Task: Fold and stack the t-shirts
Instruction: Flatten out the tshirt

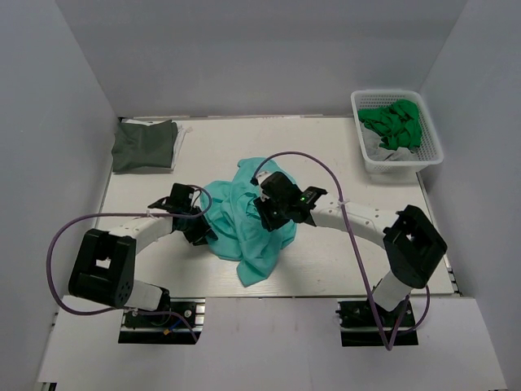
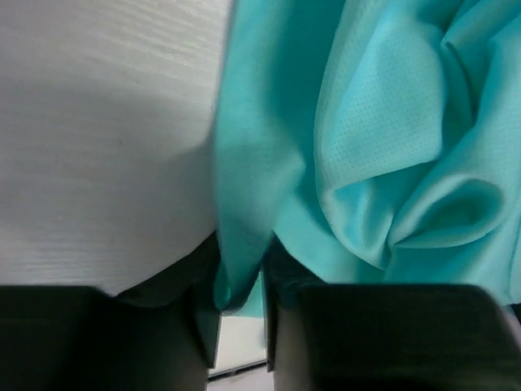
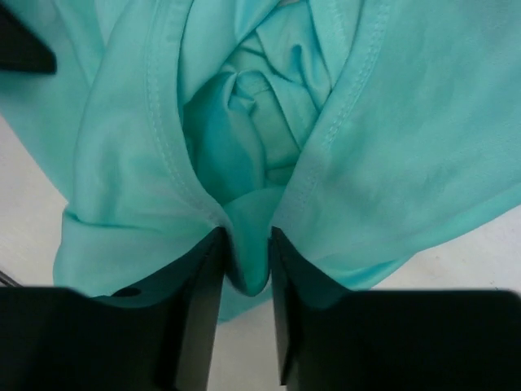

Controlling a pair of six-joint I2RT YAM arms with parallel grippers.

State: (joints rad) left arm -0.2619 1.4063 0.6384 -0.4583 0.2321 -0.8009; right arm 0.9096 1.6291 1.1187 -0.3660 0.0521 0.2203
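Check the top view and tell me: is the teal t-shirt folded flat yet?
No, the teal t-shirt lies as a crumpled, bunched heap in the middle of the table.

A white table top (image 1: 244,138) with a faint wood grain (plainest in the left wrist view) is closed in on three sides by plain pale grey panels: a back panel (image 1: 260,57), a left panel (image 1: 49,122) and a right panel (image 1: 480,98). A white mesh basket (image 1: 395,165) is set at the far right corner. The space is evenly lit, and only soft shadows are cast.
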